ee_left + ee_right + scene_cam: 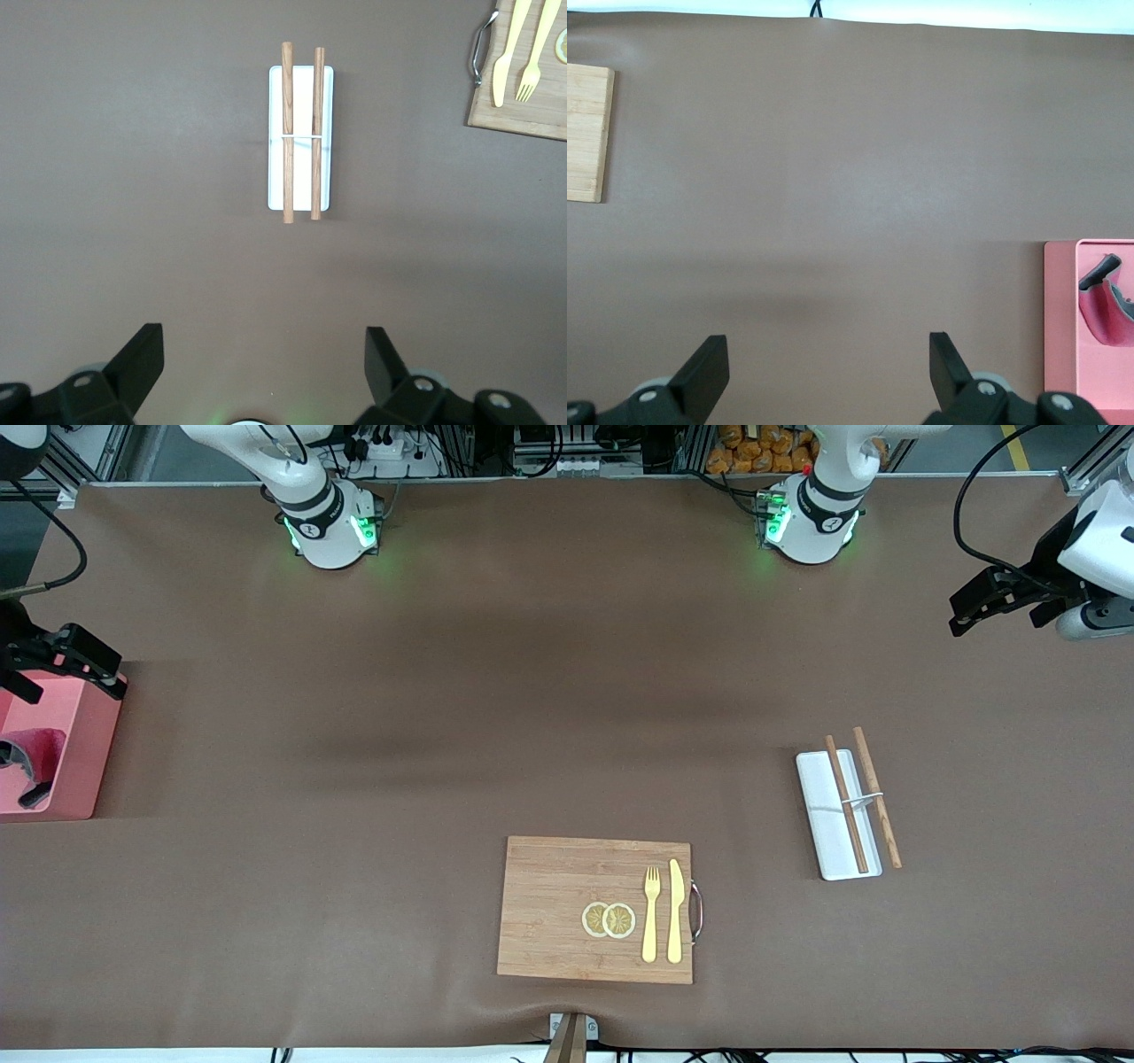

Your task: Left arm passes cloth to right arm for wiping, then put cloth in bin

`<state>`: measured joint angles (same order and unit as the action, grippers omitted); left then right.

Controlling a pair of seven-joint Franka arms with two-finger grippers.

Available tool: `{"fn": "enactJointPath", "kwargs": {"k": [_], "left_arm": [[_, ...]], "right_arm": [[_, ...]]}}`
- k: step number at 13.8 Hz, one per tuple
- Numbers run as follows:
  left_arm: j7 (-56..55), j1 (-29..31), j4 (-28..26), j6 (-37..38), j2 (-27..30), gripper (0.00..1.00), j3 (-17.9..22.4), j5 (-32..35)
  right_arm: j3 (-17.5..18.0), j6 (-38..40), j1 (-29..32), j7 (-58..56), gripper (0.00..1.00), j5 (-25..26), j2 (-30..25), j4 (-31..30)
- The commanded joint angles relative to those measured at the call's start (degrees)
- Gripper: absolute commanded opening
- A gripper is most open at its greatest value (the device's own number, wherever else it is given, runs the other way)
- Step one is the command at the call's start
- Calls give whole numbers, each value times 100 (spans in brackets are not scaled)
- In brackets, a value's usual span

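Observation:
The crimson cloth [37, 742] lies crumpled inside the pink bin [84, 762] at the right arm's end of the table, its dark grey edge showing. In the right wrist view the cloth [1104, 312] sits in the bin [1060, 320] off to one side. My right gripper [66, 677] hovers over the bin's rim, open and empty; between its fingers [828, 359] there is only bare table. My left gripper [997, 615] hangs over the left arm's end of the table, also open and empty [264, 354].
A wooden board [549, 908] with two lemon slices [609, 919], a yellow fork [651, 912] and knife [675, 911] lies near the front camera. A white tray [828, 828] with two wooden sticks [877, 797] lies toward the left arm's end.

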<state>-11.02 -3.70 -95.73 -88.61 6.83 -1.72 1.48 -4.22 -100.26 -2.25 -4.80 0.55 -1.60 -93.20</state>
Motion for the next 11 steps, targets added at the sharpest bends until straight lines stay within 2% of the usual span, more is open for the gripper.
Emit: {"fn": "enactJointPath", "kwargs": {"k": [1, 5, 11], "left_arm": [[118, 18, 186, 159, -24, 100, -13, -7], [118, -61, 599, 607, -296, 100, -31, 1], [144, -70, 591, 608, -305, 100, -31, -7]], "right_arm": [[-52, 94, -74, 129, 100, 112, -42, 48], [-61, 94, -47, 129, 100, 112, -34, 39], [-61, 103, -38, 129, 100, 112, -42, 39]]}}
